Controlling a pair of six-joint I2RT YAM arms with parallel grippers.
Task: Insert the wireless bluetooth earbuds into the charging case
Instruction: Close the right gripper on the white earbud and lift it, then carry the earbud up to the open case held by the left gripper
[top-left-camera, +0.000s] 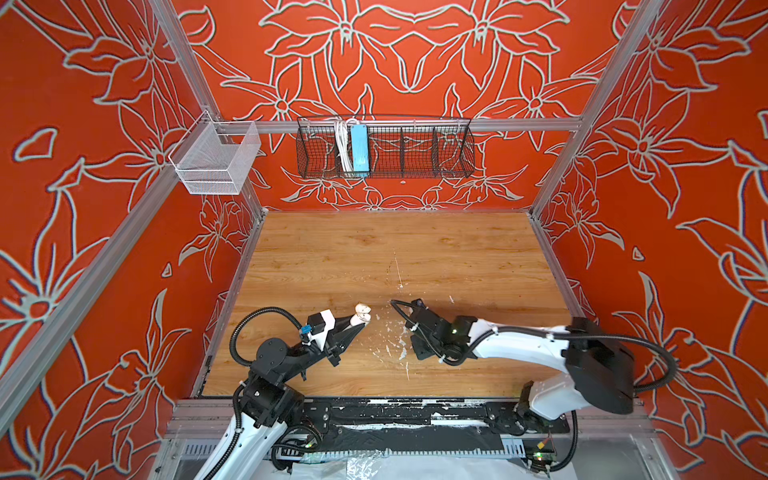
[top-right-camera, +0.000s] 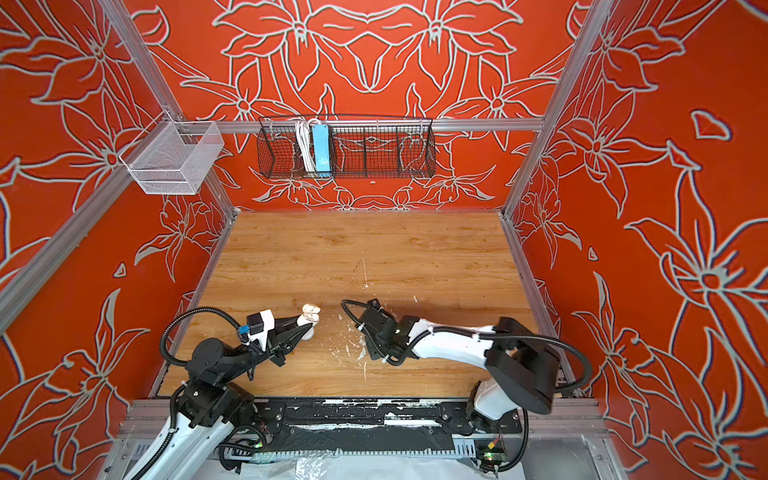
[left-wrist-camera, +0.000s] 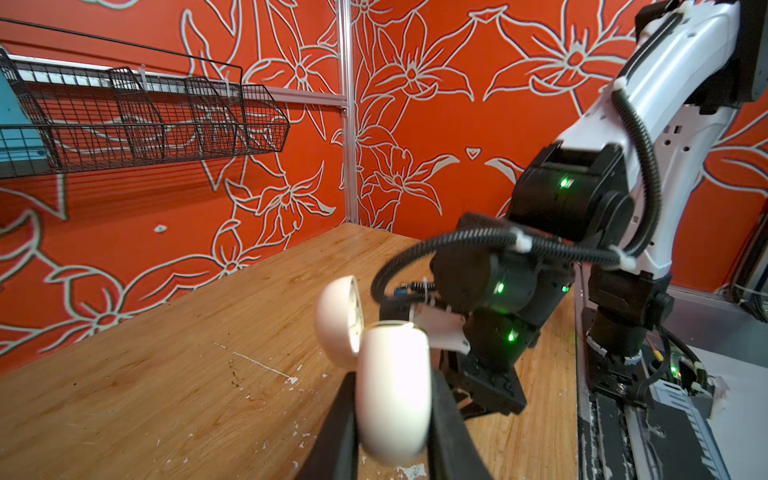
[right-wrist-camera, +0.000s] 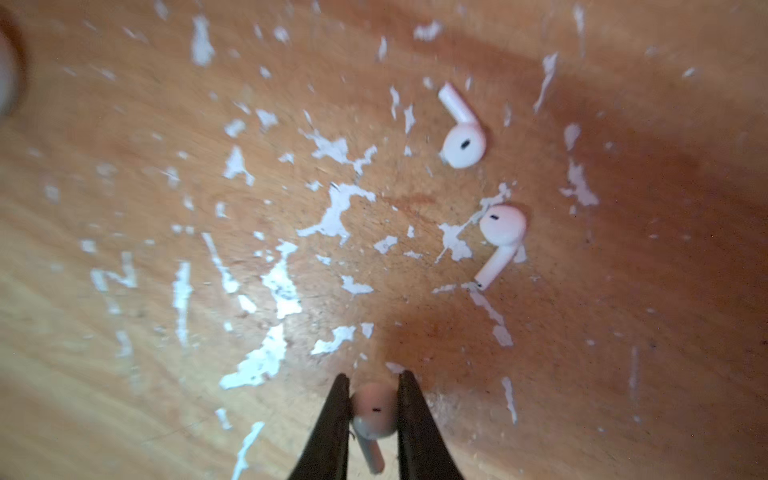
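Observation:
The white charging case (left-wrist-camera: 392, 390) has its lid (left-wrist-camera: 336, 320) hinged open, and my left gripper (left-wrist-camera: 392, 374) is shut on its body above the table. Both top views show the charging case (top-left-camera: 359, 318) (top-right-camera: 309, 319) left of centre, at the tips of the left gripper (top-left-camera: 360, 326). In the right wrist view my right gripper (right-wrist-camera: 374, 375) points down at the wood, shut on one white earbud (right-wrist-camera: 374, 409) by its round head, stem hanging free. Another earbud (right-wrist-camera: 463, 143) and a third (right-wrist-camera: 500, 226) lie loose on the table beyond it. In the top views the right wrist hides the jaws.
White paint flecks (right-wrist-camera: 336, 208) are scattered over the wooden table (top-left-camera: 374, 249) around the earbuds. The right arm (left-wrist-camera: 540, 249) stands close beside the case. A black wire basket (top-left-camera: 384, 149) hangs on the back rail and a white mesh basket (top-left-camera: 214, 160) on the left side rail.

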